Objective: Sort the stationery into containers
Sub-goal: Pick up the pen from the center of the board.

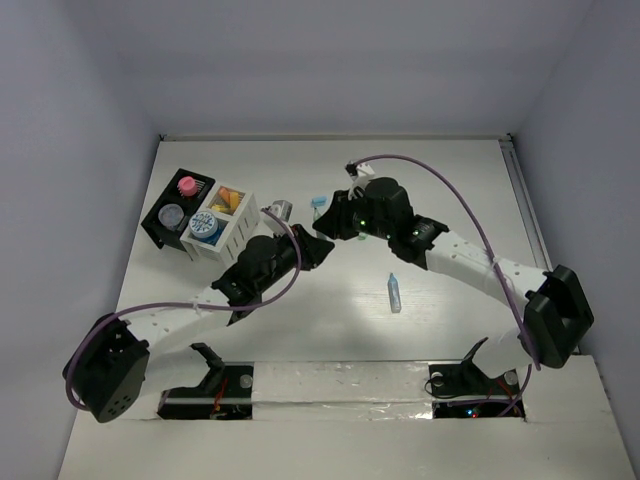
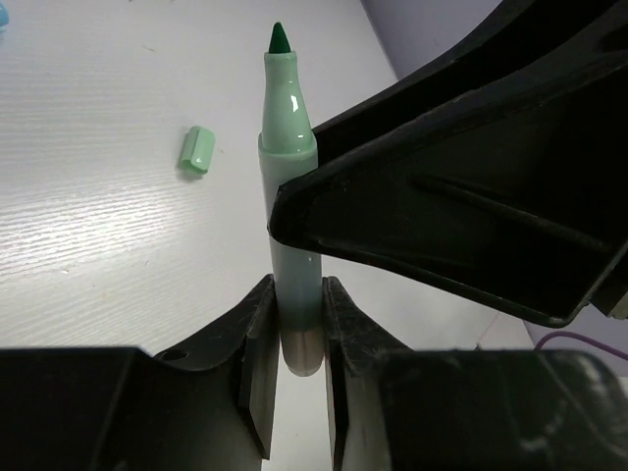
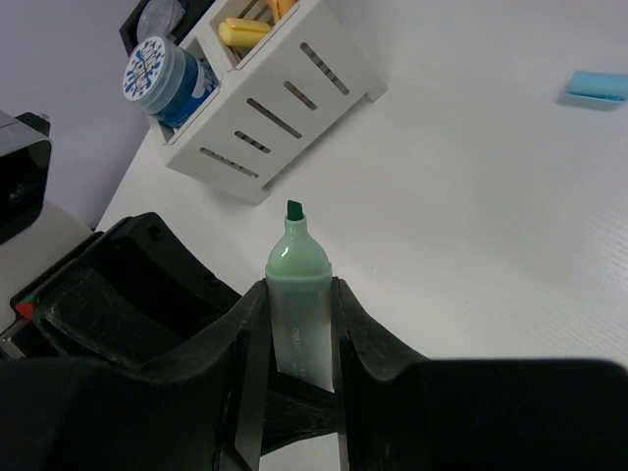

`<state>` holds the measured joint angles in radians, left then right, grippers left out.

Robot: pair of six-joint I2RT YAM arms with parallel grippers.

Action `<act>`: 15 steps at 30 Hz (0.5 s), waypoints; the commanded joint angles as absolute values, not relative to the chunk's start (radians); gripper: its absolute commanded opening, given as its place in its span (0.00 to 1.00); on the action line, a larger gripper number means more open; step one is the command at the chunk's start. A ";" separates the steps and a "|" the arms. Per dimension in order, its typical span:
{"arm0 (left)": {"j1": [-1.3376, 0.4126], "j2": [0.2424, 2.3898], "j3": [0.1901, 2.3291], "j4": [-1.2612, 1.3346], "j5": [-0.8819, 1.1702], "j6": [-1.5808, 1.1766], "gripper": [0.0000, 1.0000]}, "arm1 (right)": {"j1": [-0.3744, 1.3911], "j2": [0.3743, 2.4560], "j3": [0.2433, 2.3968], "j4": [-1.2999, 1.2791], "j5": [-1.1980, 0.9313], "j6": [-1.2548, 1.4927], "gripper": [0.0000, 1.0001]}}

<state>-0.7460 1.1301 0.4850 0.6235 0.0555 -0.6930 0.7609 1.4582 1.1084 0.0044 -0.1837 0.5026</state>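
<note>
Clamping one uncapped green highlighter [image 2: 287, 123], both left and right jaws are closed, hiding its lower barrel.

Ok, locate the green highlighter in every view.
Top external: cannot be made out.
Left wrist: green highlighter at centre, upright, tip up.
Right wrist: lower centre, tip up.
Shared landmark: white box, in the top external and right wrist views.
</note>
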 commanded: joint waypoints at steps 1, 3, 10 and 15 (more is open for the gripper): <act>-0.752 1.094 0.506 0.640 0.026 -0.643 0.00 | 0.772 1.462 1.127 0.035 -0.186 0.517 0.05; -0.752 1.065 0.480 0.617 0.020 -0.620 0.00 | 0.772 1.459 1.156 0.003 -0.149 0.492 0.24; -0.752 0.963 0.419 0.540 -0.031 -0.540 0.00 | 0.718 1.376 1.146 -0.080 -0.078 0.465 0.68; -0.752 0.939 0.414 0.500 -0.005 -0.494 0.00 | 0.647 1.380 1.111 -0.132 -0.019 0.482 0.68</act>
<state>-0.7509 0.9672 0.4221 0.5076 -0.0010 -0.5560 0.6872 1.3983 1.1229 -0.0917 -0.0914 0.4831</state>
